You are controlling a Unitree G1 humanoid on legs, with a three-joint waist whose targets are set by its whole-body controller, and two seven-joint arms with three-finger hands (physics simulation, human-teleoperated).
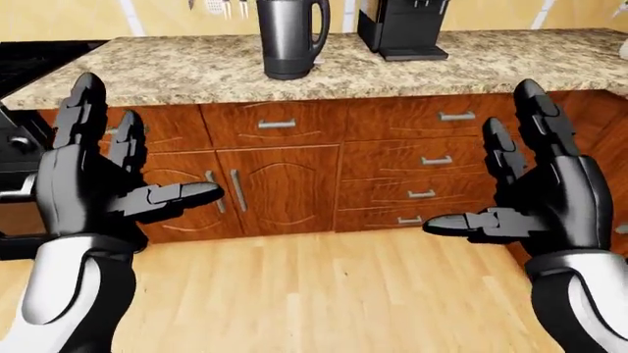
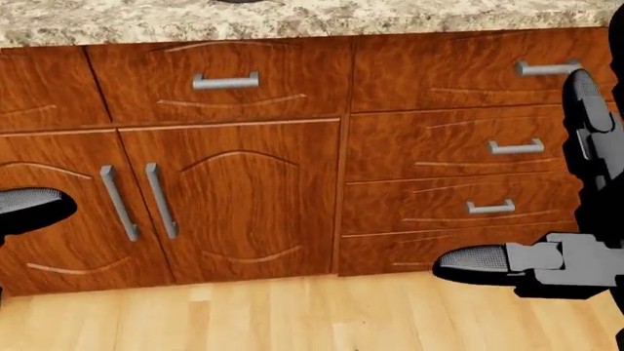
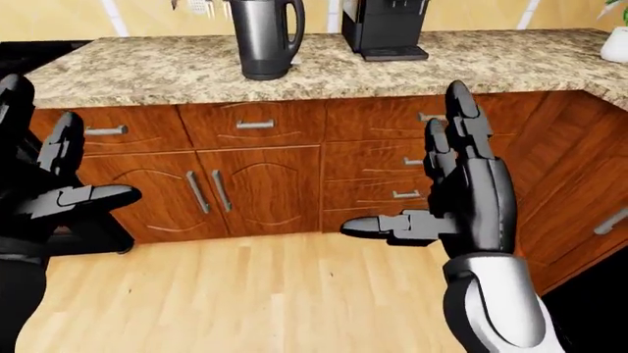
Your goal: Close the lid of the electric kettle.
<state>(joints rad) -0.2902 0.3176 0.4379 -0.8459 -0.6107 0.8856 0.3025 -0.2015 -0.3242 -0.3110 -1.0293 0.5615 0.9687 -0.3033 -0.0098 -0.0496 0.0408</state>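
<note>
The electric kettle (image 1: 291, 37) stands on the granite table (image 1: 177, 70), its top cut off by the frame, just left of a black coffee machine (image 1: 403, 28). Well below the kettle, the left hand (image 1: 93, 180) and right hand (image 1: 545, 195) hover with fingers spread, empty, before wooden cabinets (image 1: 280, 187).

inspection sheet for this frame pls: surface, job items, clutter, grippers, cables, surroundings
Surface: granite counter above wooden cabinets.
Job's things: electric kettle upright on the counter; top cropped, lid state not visible.
Clutter: coffee machine right of the kettle.
Grippers: left hand and right hand open, empty, raised below counter level, away from the kettle.
Cables: nothing seen.
Surroundings: wood floor; black stove at left edge.
</note>
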